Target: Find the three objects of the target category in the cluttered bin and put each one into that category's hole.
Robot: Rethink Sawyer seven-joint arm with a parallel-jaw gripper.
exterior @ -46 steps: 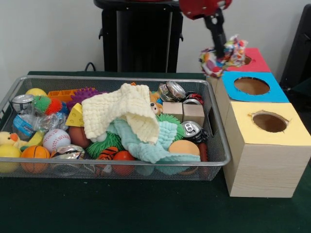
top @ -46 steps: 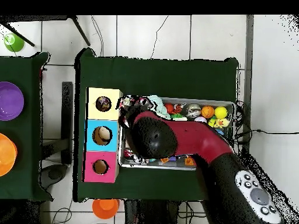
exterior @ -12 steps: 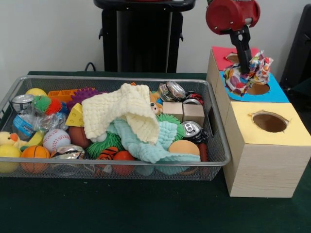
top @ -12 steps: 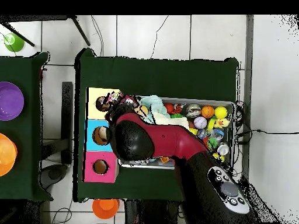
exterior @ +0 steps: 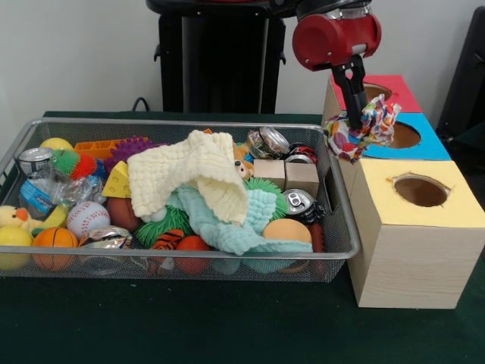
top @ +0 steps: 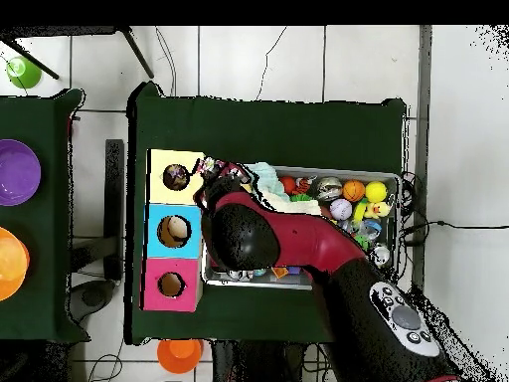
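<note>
My gripper (exterior: 355,120) is shut on a ruffled patterned cloth bundle (exterior: 369,127) and holds it in the air, between the wire mesh bin (exterior: 182,122) and the row of wooden boxes. In the front view the bundle hangs in front of the blue-topped box (exterior: 432,146). The yellow-topped box with its round hole (exterior: 420,190) stands nearest the camera. In the overhead view the bundle (top: 221,170) sits at the edge of the yellow top, beside the hole (top: 176,176). No other patterned bundle shows in the bin.
The bin holds a cream cloth (exterior: 193,173) over a mint cloth (exterior: 231,221), balls, cans, spiky balls and two wooden blocks (exterior: 286,174). The red-topped box (exterior: 394,89) stands farthest back. A side table holds a purple bowl (top: 15,171).
</note>
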